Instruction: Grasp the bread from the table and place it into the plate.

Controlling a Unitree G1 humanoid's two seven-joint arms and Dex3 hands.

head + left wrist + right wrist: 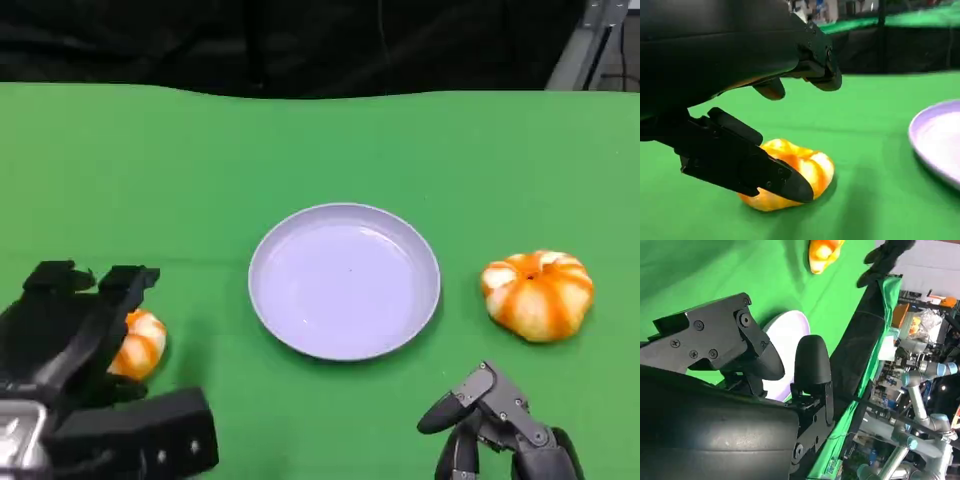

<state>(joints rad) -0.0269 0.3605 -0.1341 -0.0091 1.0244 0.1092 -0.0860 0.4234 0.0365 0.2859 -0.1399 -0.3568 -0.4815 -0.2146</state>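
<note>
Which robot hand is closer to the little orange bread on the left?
Left. The left hand hovers right over that bread, fingers spread around it. The right hand is far off, past the plate.

You have two orange-and-white striped bread rolls on the desk (200, 150): one bread roll (537, 294) at 3 o'clock of the plate, the other bread roll (138, 343) at 9 o'clock. You have one lavender plate (344, 280), and two robot hands: left robot hand (70, 340), right robot hand (500, 425).
</note>
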